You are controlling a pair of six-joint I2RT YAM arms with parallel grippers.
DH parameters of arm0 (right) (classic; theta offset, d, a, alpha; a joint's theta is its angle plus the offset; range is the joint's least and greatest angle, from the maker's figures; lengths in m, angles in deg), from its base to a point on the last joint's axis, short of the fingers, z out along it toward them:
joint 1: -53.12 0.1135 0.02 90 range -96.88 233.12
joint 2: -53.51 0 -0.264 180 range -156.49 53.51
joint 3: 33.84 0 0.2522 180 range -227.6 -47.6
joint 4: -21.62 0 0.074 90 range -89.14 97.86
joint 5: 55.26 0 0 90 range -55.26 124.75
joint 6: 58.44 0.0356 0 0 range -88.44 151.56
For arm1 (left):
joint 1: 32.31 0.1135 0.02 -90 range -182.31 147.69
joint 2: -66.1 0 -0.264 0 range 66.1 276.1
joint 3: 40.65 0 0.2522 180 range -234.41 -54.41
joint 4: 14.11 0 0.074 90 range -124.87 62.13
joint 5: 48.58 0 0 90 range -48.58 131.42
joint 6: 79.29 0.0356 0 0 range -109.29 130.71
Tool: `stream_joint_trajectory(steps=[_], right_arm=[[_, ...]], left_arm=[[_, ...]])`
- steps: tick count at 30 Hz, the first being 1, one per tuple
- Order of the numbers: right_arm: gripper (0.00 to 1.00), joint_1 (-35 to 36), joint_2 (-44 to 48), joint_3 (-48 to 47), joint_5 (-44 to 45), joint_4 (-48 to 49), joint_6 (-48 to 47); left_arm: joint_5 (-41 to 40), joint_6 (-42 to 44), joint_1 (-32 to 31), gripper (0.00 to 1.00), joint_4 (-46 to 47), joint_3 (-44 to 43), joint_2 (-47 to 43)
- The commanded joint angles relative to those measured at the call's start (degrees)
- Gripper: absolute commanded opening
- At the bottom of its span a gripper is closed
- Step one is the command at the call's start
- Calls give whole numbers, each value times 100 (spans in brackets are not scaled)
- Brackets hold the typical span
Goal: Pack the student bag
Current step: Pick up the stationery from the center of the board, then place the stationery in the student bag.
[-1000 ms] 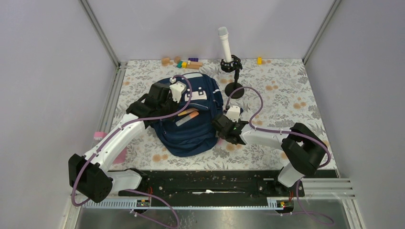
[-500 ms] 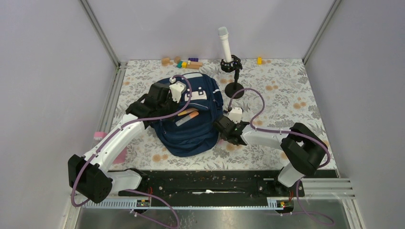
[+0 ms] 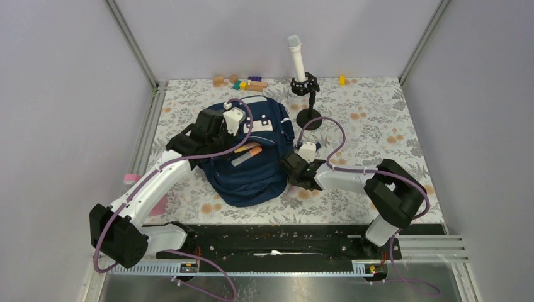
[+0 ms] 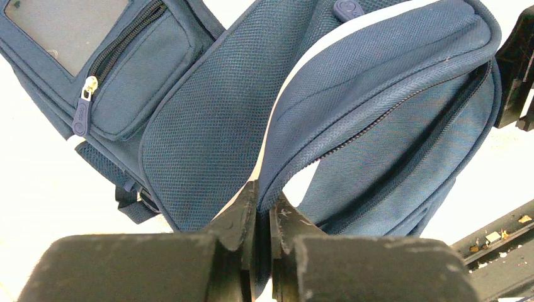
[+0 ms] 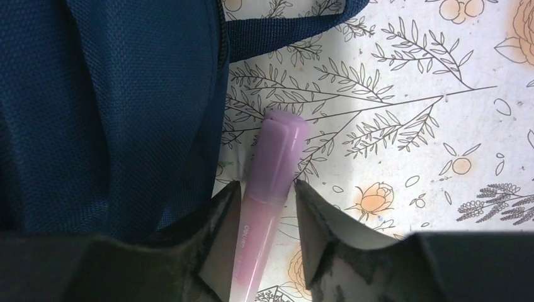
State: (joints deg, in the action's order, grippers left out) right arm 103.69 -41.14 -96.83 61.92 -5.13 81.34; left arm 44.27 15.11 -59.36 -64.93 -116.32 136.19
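Floral-printed desk point(image 3: 378, 119) carries the large navy blue fabric student bag point(image 3: 252, 182), which lies between the two sets of jaws. The left jaws are clenched on a fold of the bag's fabric beside its zipper, apparently propping the opening. The right jaws are released, straddling a lilac plastic pen point(image 5: 277, 157) on the desk just beside the bag's edge. Judging by this, the step in hand is picking up the pen. Next, the right jaws must close on it, lift it and carry it to the opening.
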Motion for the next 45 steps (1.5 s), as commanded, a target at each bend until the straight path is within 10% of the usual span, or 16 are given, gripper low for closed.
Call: stream_joint_trajectory(steps=[1,12,29,45], right_arm=[[39,-29,-128,-72,-125,40,96],[0,-187,526,364,220,39,-398],[0,248,3201,887,-2075,2248,-5206],[0,662,1589,-589,-2973,2908,-8925]], left_arm=[[-108,-151,34,0,94,-350,-346],[-56,-142,26,0,93,-348,-373],[38,-168,33,0,94,-359,-343],[14,-159,50,0,92,-353,-384]])
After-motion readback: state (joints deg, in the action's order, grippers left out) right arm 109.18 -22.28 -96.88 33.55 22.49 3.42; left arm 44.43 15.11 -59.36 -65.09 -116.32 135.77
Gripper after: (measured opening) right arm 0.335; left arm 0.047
